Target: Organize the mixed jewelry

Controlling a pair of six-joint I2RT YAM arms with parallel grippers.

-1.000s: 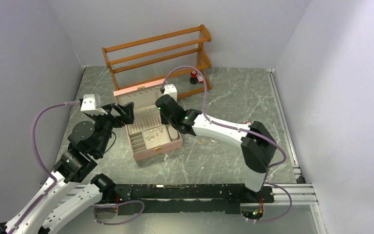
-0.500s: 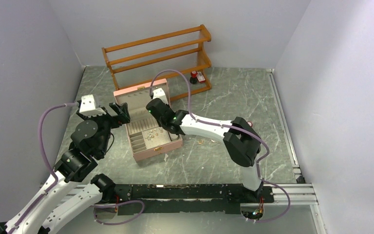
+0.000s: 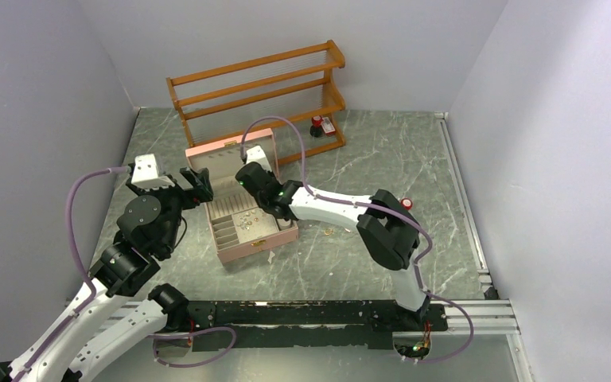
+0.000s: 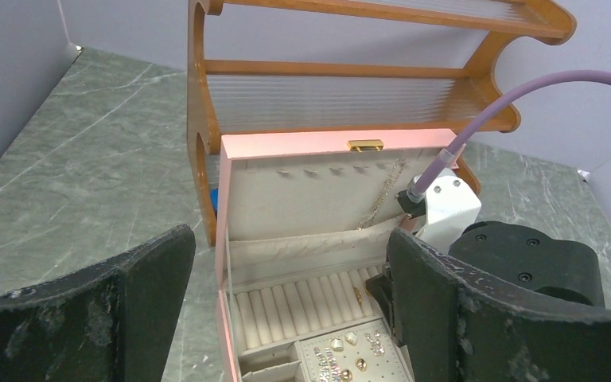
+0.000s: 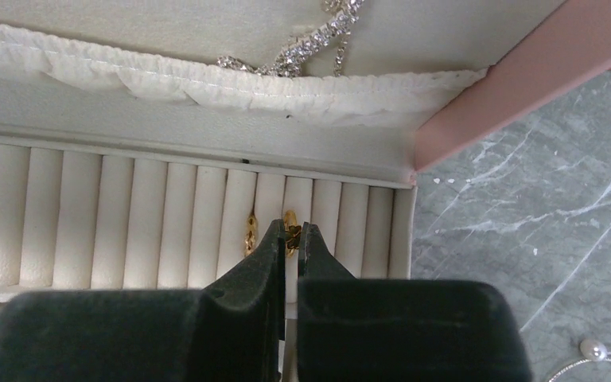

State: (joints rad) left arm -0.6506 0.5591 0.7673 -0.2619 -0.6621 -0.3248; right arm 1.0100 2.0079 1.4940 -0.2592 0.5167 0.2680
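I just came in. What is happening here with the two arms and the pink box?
The right gripper is shut on a small gold piece, holding it at the ring rolls of the open pink box, beside another gold piece already slotted there. The left gripper hangs open next to the box, holding nothing. More loose jewelry lies in a front compartment.

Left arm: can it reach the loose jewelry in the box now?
Probably yes: left gripper open, facing the open pink jewelry box; loose jewelry lies uncovered. Right gripper at the ring rolls crowds it.
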